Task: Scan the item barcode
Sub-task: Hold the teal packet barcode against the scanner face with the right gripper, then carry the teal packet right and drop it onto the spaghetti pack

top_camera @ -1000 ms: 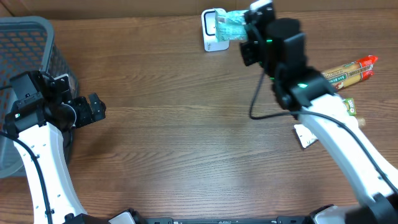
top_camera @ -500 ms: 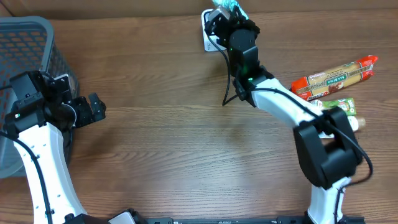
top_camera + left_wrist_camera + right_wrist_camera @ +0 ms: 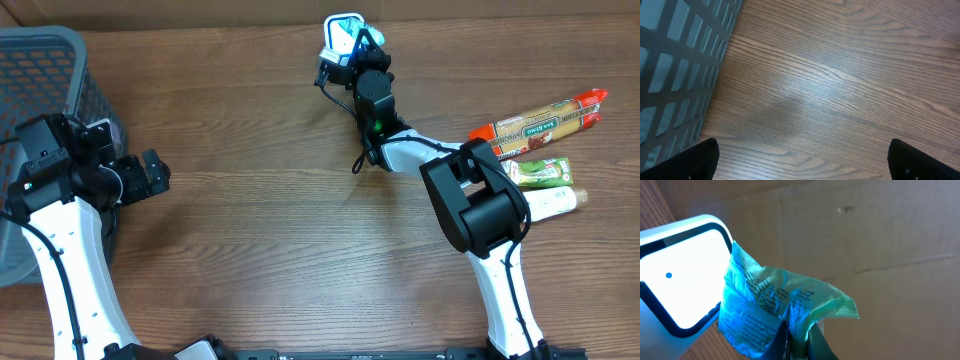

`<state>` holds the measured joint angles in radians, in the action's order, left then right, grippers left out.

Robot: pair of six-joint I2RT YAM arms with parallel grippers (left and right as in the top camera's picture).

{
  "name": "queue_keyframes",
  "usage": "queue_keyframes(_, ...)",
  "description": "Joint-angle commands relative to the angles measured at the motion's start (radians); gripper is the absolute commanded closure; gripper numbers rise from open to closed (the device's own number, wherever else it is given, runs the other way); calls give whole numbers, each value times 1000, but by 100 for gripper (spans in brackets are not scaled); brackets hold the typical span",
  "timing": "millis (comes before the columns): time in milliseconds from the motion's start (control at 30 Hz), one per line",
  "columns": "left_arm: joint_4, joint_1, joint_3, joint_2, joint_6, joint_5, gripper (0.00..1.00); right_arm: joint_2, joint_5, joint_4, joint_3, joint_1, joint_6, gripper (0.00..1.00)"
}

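Observation:
A light-green plastic packet (image 3: pixel 771 304) with small print, the item, hangs pinched by its folded edge in my right gripper (image 3: pixel 799 341), which is shut on it. The packet's printed side sits right against the white scanner (image 3: pixel 677 282), whose face glows and tints the packet blue. From overhead, the right gripper (image 3: pixel 357 53) is stretched to the table's far edge at the scanner (image 3: pixel 329 42), with the packet (image 3: pixel 352 36) in front of it. My left gripper (image 3: pixel 152 172) stands open and holds nothing beside the basket; its fingertips (image 3: pixel 701 161) hover over bare wood.
A dark mesh basket (image 3: pixel 50 60) stands at the far left, its wall (image 3: pixel 675 60) close to the left gripper. On the right lie a long red-and-tan pasta packet (image 3: pixel 540 122), a green tube (image 3: pixel 540 172) and a white tube (image 3: pixel 552 203). A cardboard wall backs the table.
The right arm swung left and toward the far edge, carrying the green packet from the scanner's right side onto its face, which now glows blue. The left arm has not moved.

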<state>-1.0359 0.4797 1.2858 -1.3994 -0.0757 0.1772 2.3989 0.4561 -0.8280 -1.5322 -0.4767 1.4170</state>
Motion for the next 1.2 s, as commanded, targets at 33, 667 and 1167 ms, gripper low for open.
queue_keyframes(33, 1, -2, 10, -6, 20, -5, 0, -16, -31, -16, -56, 8, 71, 96)
queue_keyframes(667, 0, -2, 10, -6, 20, -5, 0, -18, 10, -12, -58, 7, 76, 96)
queue_keyframes(1167, 1, -2, 10, -6, 20, -5, 0, -322, 48, 410, -58, 5, -408, 96)
